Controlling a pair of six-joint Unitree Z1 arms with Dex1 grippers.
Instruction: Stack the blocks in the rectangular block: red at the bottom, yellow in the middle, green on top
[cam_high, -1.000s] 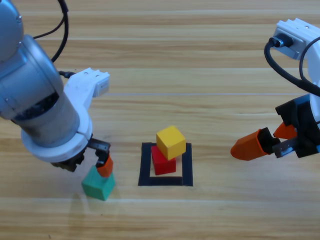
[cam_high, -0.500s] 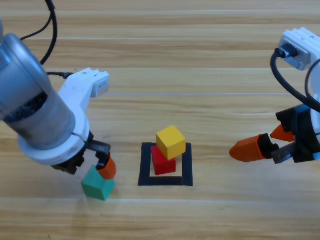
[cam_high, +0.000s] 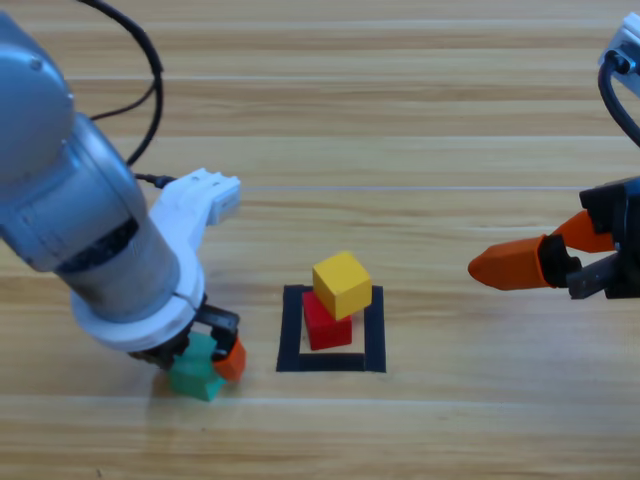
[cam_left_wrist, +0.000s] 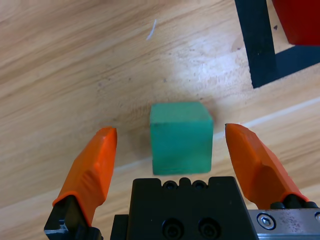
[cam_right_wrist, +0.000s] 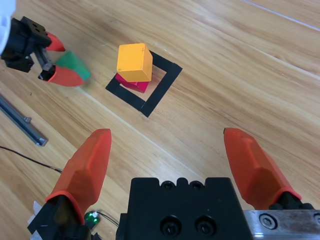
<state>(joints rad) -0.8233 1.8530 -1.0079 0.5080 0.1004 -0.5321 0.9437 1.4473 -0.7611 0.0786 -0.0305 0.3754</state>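
The left claw (cam_left_wrist: 170, 145) straddles the green cube (cam_left_wrist: 181, 136), jaws spread on either side.

Looking straight down from above the table (cam_high: 420, 120) in the high view. Close over the green cube (cam_left_wrist: 180, 137) in the left wrist view, facing down. Farther back and oblique in the right wrist view; shares the taped rectangle (cam_right_wrist: 162, 82) with the high view's lower centre.

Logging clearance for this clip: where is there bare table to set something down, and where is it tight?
Bare wood spans the far table beyond the tape rectangle, and lies between it and the open right gripper. It is tight near-left, where the open left gripper straddles the green cube, and in the rectangle, under the red cube and yellow cube.
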